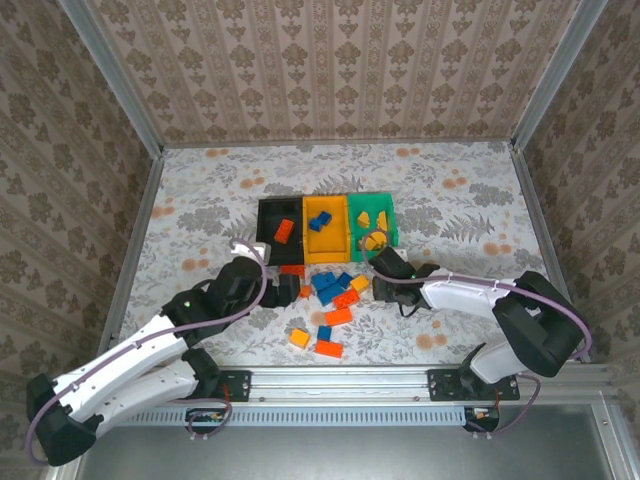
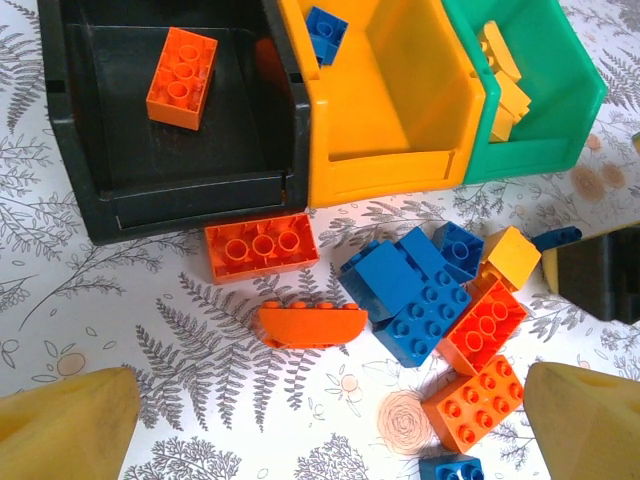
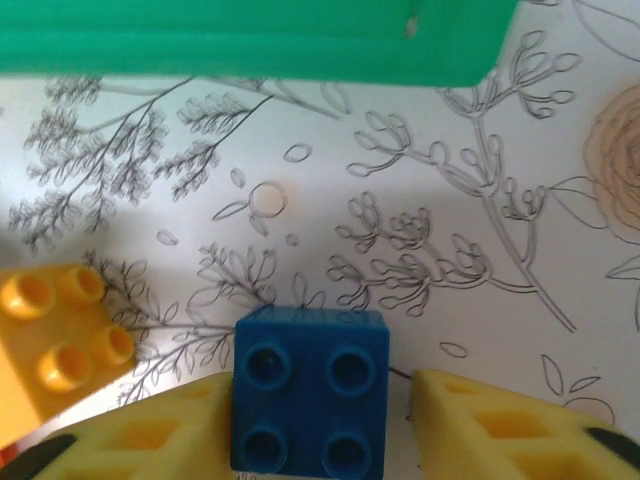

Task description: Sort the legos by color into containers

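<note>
Three joined bins stand mid-table: black (image 1: 278, 222) holding a red-orange brick (image 2: 182, 76), orange-yellow (image 1: 325, 222) with two blue bricks (image 2: 326, 30), and green (image 1: 372, 220) with yellow pieces (image 2: 505, 80). Loose legos (image 1: 335, 293) lie in front of them. My left gripper (image 2: 330, 425) hangs open above a curved red-orange brick (image 2: 310, 323), its fingers far apart; a flat red-orange brick (image 2: 262, 246) lies by the black bin. My right gripper (image 3: 320, 425) is low before the green bin (image 3: 250, 40), open around a small blue brick (image 3: 310, 400). The left pad touches it and a gap shows on the right.
Blue bricks (image 2: 415, 290) and red-orange bricks (image 2: 475, 400) cluster right of the left gripper. A yellow brick (image 3: 55, 340) sits just left of the right gripper. More bricks (image 1: 318, 342) lie near the front rail. Walls enclose the table on three sides.
</note>
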